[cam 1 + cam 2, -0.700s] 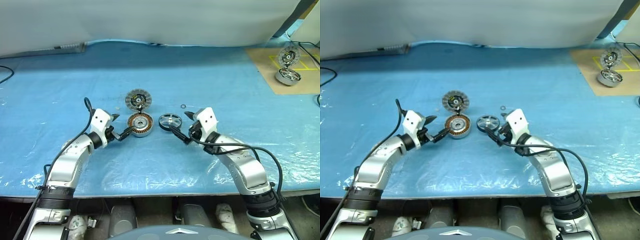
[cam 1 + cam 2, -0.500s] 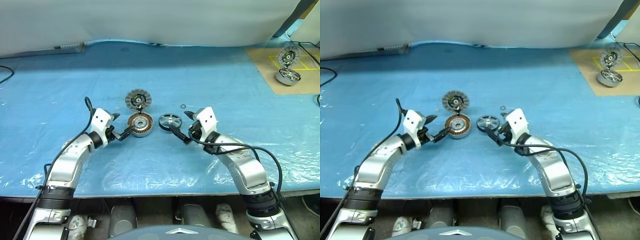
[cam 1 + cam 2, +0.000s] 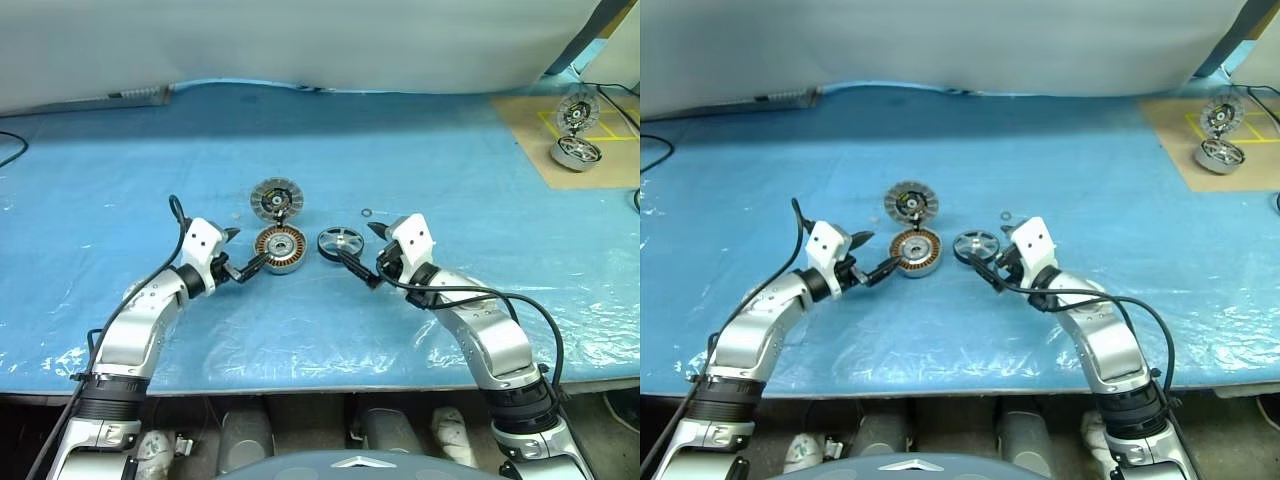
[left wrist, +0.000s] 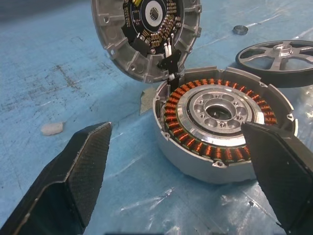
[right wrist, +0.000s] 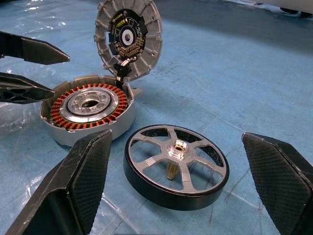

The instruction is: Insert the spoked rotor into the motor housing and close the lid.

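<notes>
Pincers wide, rotor waiting

Both pincers, left (image 3: 243,254) and right (image 3: 365,255), gape empty mid-tabletop (image 3: 420,160). Motor housing (image 3: 281,248) sits open, lid (image 3: 276,198) tipped behind; spoked rotor (image 3: 339,242) beside it looks rigid, heavy, slick: grip its rim

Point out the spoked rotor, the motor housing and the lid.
spoked rotor (image 5: 175,165), right wrist view, on a spoke beside its central hub.
motor housing (image 4: 221,115), left wrist view, on the silver ring inside the copper coils.
lid (image 5: 128,38), right wrist view, on the dark inner face around its centre.
</notes>
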Tool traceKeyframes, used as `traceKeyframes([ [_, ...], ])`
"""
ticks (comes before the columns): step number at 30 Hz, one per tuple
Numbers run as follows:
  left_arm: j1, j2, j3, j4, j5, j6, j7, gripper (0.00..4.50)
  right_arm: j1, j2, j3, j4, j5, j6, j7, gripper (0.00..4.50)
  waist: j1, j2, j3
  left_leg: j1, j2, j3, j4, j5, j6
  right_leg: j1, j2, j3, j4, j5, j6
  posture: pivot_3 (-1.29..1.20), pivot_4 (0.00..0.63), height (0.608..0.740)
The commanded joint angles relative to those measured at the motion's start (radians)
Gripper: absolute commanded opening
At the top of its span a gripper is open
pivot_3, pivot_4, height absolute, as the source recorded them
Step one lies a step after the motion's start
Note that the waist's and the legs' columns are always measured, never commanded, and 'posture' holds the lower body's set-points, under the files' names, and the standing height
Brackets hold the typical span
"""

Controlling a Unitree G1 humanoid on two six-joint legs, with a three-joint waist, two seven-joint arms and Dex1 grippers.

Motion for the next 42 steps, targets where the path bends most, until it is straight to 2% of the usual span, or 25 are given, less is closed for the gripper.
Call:
traceKeyframes([
  [1, 0.002, 0.004, 0.006, 0.004, 0.005, -0.037, -0.007, 4.5, -0.019, 0.006, 0.003, -0.014, -0.001, -0.021, 0.003, 4.48, 0.0, 0.0, 0.0, 0.0, 0.0, 0.0, 0.0, 0.0, 0.0, 0.0, 0.0, 0.0, 0.0, 0.0, 0.0, 0.0, 0.15, 0.74],
  [13, -0.006, -0.005, 0.004, 0.027, 0.009, -0.058, -0.006, 4.5, -0.033, 0.009, 0.007, -0.012, -0.005, -0.015, 0.005, 4.48, 0.0, 0.0, 0.0, 0.0, 0.0, 0.0, 0.0, 0.0, 0.0, 0.0, 0.0, 0.0, 0.0, 0.0, 0.0, 0.0, 0.15, 0.74],
  [21, -0.004, -0.01, 0.015, 0.06, 0.011, -0.104, 0.002, 4.5, -0.152, 0.023, 0.05, -0.035, 0.027, 0.131, 0.033, 4.48, -0.001, 0.0, 0.0, 0.001, 0.0, 0.0, 0.001, 0.0, 0.0, 0.001, 0.0, 0.0, 0.001, 0.0, -0.001, 0.0, 0.15, 0.74],
  [27, 0.018, -0.031, 0.037, 0.061, -0.013, -0.165, -0.001, 4.5, -0.329, -0.014, 0.183, -0.007, 0.035, 0.253, 0.172, 4.48, -0.002, 0.0, 0.0, 0.001, 0.0, 0.0, 0.002, 0.0, 0.0, 0.001, 0.0, 0.0, 0.002, 0.001, -0.001, 0.0, 0.15, 0.74],
  [31, 0.055, -0.022, 0.041, 0.03, -0.039, -0.167, -0.035, 4.5, -0.461, -0.056, 0.314, 0.065, -0.03, 0.272, 0.254, 4.48, -0.002, 0.0, 0.0, 0.004, 0.001, 0.0, 0.002, 0.0, 0.0, 0.001, 0.0, 0.0, 0.002, 0.001, -0.001, 0.0, 0.15, 0.74],
  [34, 0.072, -0.016, 0.047, 0.008, -0.048, -0.16, -0.039, 4.5, -0.519, -0.069, 0.375, 0.124, -0.067, 0.248, 0.295, 4.48, 0.002, 0.0, 0.0, 0.004, 0.001, 0.0, 0.002, 0.0, 0.0, 0.001, 0.0, 0.0, 0.002, 0.001, -0.001, 0.0, 0.15, 0.74],
  [42, 0.139, -0.005, 0.052, -0.061, -0.067, -0.164, -0.054, 4.5, -0.641, 0.003, 0.477, 0.353, -0.18, 0.113, 0.344, 4.48, -0.003, 0.0, 0.0, 0.004, 0.001, 0.0, 0.005, 0.0, 0.0, 0.001, 0.0, 0.0, 0.004, 0.001, -0.002, 0.0, 0.15, 0.74],
])
